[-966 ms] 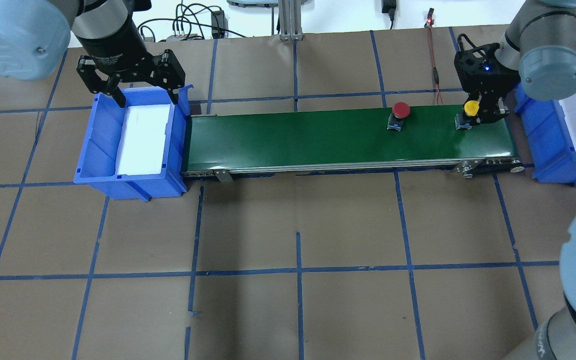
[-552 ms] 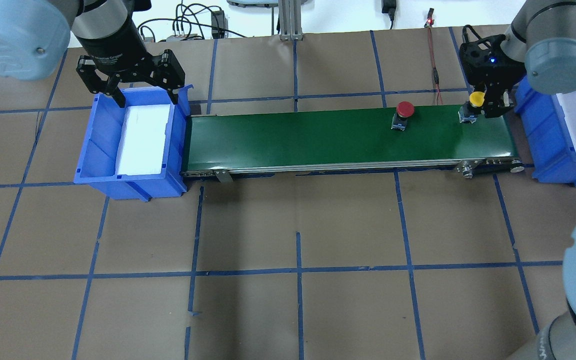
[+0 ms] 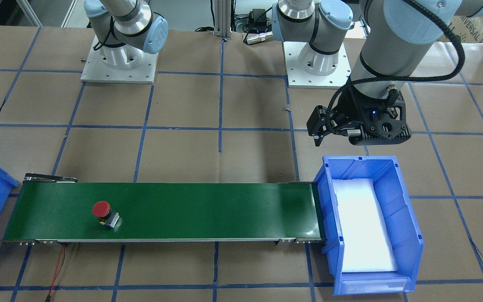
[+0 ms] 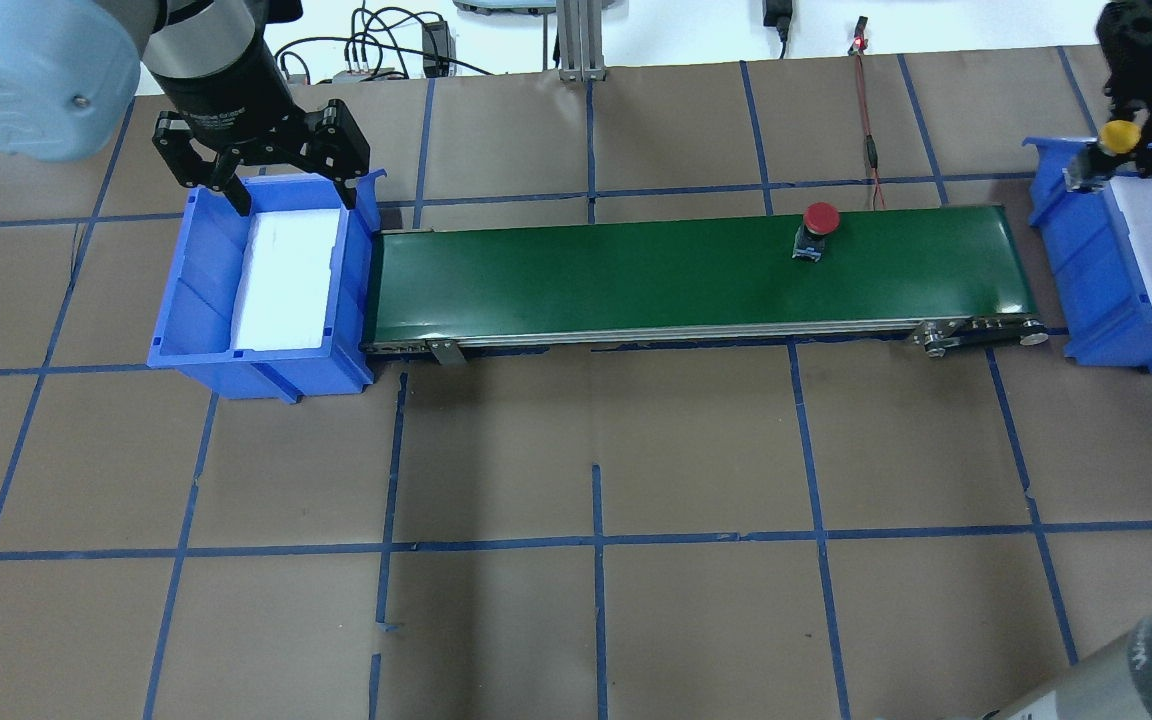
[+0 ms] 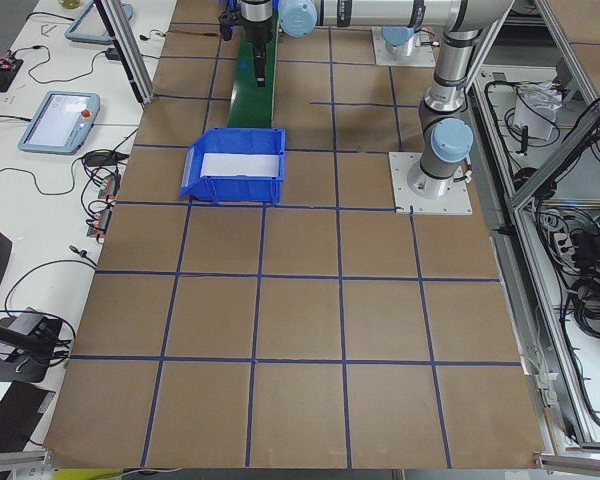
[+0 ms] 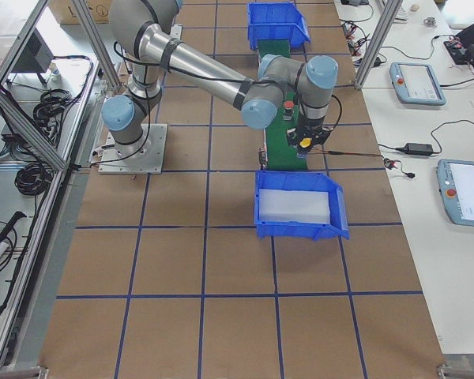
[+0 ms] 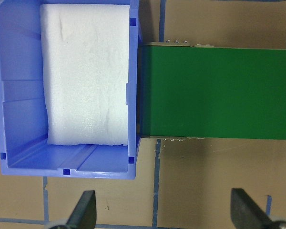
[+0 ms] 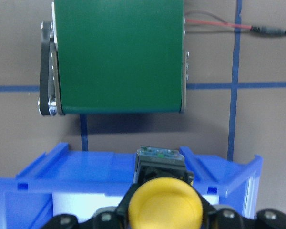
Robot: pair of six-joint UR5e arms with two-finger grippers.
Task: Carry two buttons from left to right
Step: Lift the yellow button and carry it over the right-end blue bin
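You are looking at the right gripper (image 4: 1148, 142) pinching the yellow button (image 4: 1118, 135), its two fingers pressing in on the button from either side just below the round cap. In the right wrist view the yellow cap is filling the space between the fingers, and the small square base is sticking out past it, over the belt-side wall of the right blue bin (image 4: 1071, 255). So the gripper is carrying that button in the air at the bin's far corner, clear of the green belt (image 4: 636, 275) and not touching the bin. The red button (image 4: 820, 218) is sitting upright on the belt, cap up, towards the belt's right end and close to the edge away from the robot. It is lying well apart from the right gripper, with a bare length of belt and the bin wall between them, and nothing is touching it. At the other end, the left gripper (image 4: 294, 200) is hanging with its fingers spread wide and gripping nothing, over the far rim of the left blue bin (image 4: 191, 300). That bin is sitting against the belt's left end, and you are seeing only a white foam pad (image 4: 286, 280) lying inside it.
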